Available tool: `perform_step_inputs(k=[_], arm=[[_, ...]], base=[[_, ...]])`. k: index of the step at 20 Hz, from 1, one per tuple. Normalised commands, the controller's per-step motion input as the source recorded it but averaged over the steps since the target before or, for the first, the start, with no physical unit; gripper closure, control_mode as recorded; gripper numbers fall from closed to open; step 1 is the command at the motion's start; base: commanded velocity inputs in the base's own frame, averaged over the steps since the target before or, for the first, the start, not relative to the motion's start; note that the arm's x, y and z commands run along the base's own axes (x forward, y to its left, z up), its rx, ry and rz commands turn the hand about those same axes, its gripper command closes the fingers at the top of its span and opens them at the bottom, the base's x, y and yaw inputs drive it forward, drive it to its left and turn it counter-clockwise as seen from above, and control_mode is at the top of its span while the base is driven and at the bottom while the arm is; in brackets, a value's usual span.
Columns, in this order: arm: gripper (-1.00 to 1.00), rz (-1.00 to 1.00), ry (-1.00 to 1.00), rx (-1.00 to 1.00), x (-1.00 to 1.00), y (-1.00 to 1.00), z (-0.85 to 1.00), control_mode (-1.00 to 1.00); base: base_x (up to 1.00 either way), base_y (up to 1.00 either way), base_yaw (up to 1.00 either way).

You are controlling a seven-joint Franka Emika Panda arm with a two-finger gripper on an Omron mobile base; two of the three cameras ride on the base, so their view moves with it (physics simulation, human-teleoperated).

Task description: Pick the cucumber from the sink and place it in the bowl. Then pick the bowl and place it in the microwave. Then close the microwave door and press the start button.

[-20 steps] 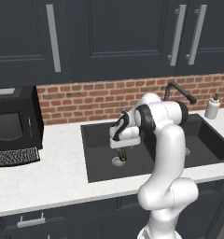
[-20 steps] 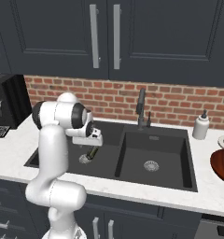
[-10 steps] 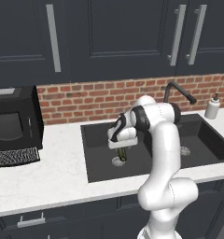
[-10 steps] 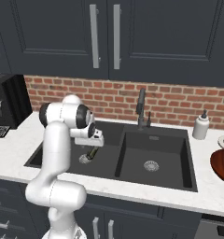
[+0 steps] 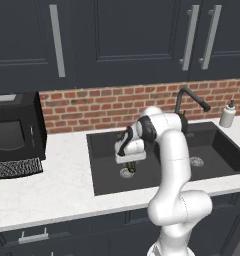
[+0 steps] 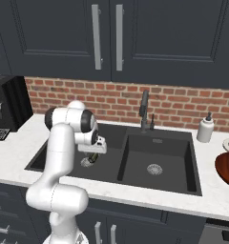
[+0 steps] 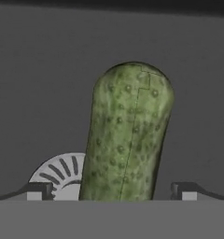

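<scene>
Closest to us, the jaws (image 7: 112,193) stand spread wide, one fingertip (image 7: 39,190) either side of the cucumber (image 7: 128,135), neither touching it. We judge they are straddling it so a squeeze catches its narrow width. The cucumber lies on the black floor of the sink (image 5: 104,142), left basin, its near end partly over the round silver drain (image 7: 58,172), so we expect a low, square closing. Across the bench (image 6: 150,198), the bowl (image 6: 227,169) waits at the far right edge, well apart from the sink. Behind the basins rises the dark faucet (image 6: 144,107), with a soap bottle (image 6: 205,128) beside it.
</scene>
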Motion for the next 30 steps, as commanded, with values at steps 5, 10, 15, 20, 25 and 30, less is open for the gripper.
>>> perform_step_inputs(k=[5,10,15,20,25,30], arm=[[1.00,0.00,0.00,0.00,0.16,0.00,-0.28,-1.00],[1.00,0.00,0.00,0.00,0.06,0.00,-0.07,-1.00],[1.00,0.00,0.00,0.00,-0.01,0.00,0.00,-1.00],[1.00,0.01,-0.21,0.00,-0.44,0.08,0.65,-1.00],[1.00,0.00,-0.26,0.00,-0.29,0.09,1.00,-1.00],[1.00,0.01,-0.21,0.00,-0.28,0.03,0.93,-1.00]], base=[[0.00,0.00,0.00],[0.00,0.00,0.00],[0.00,0.00,0.00],[0.00,0.00,0.00],[0.00,0.00,0.00],[0.00,0.00,0.00]])
